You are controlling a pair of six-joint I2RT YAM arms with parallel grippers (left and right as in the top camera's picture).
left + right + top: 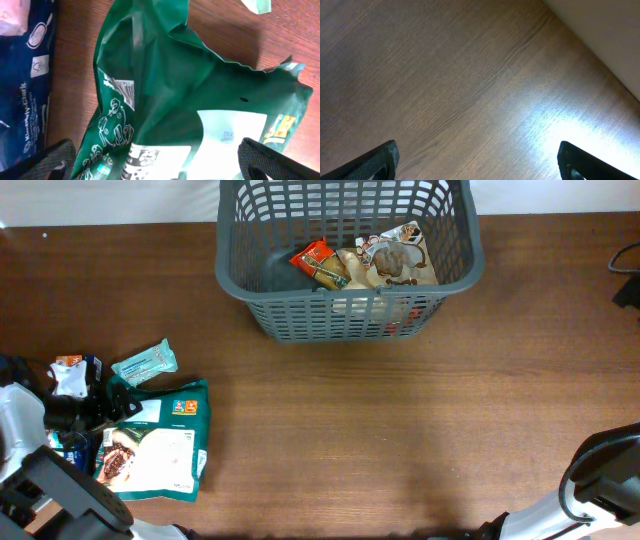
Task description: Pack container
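Observation:
The dark grey basket stands at the back middle of the table, holding an orange packet and a tan-and-white snack bag. A large green bag lies flat at the front left; in the left wrist view the green bag fills the frame. My left gripper is open, its fingers over the bag's back left corner. My right gripper is open and empty over bare wood at the front right.
A small teal packet lies above the green bag. A white-and-orange packet and a dark blue tissue pack lie at the left edge. The right arm's base sits at the front right corner.

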